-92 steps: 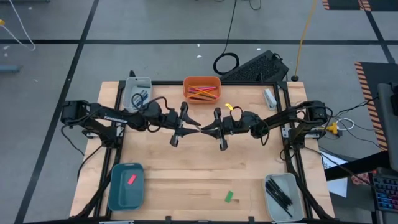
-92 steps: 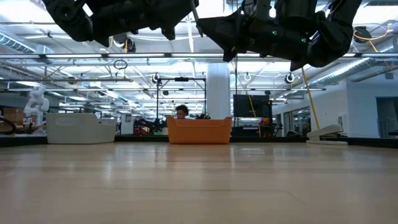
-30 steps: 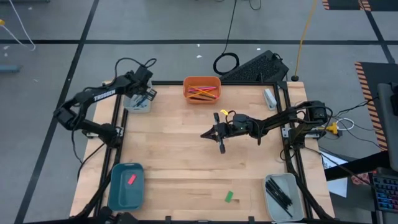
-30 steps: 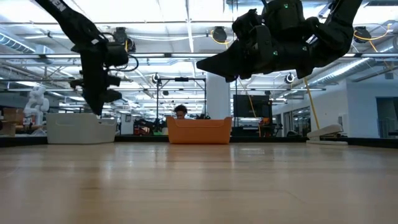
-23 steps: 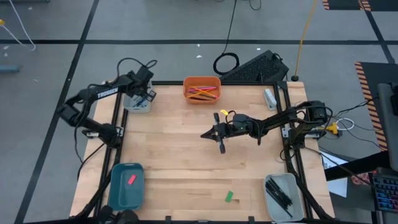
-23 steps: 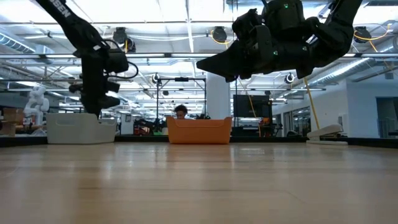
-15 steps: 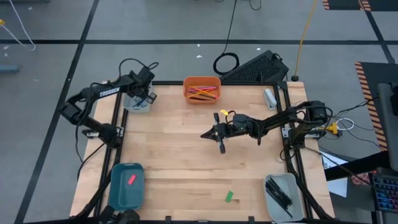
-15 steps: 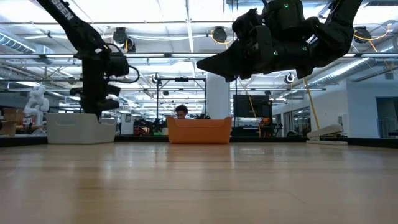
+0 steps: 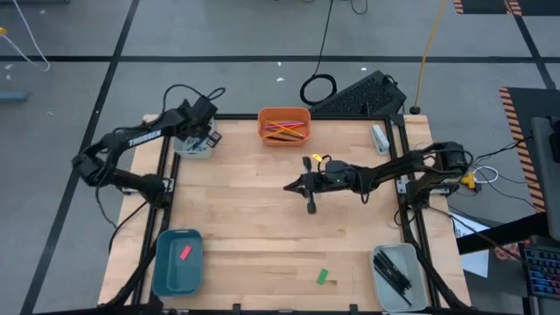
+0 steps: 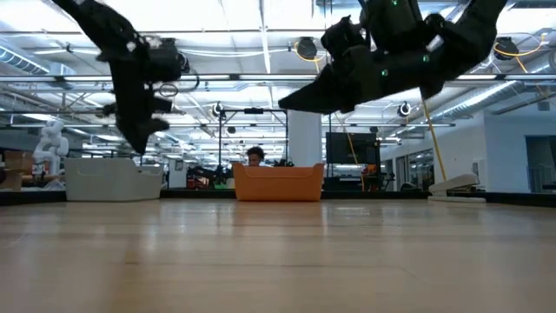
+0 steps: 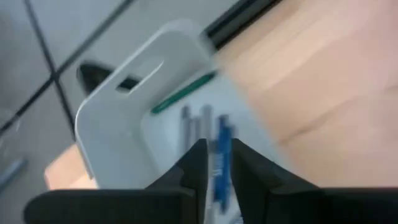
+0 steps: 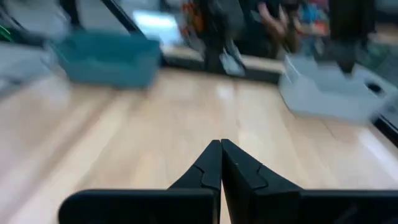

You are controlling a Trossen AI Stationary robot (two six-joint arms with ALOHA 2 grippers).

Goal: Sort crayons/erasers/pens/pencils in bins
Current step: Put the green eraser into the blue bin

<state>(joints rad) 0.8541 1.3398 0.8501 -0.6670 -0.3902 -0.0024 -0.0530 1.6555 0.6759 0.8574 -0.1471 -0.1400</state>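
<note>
high view: left gripper (image 9: 203,133) hangs over the far-left grey bin (image 9: 193,145); in the left wrist view its narrow fingers are closing, nothing yet between them. right gripper (image 9: 293,185), fingers closed and empty, waits mid-table, open board around.

A keyboard (image 9: 360,94) and coiled cable (image 9: 318,88) lie off the table's far edge; a person (image 10: 254,156), perhaps seated, shows beyond.

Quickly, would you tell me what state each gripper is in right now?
Left gripper: closing, holding nothing yet, above the pale grey bin.
Right gripper: shut, holding nothing, over mid-table.
</note>
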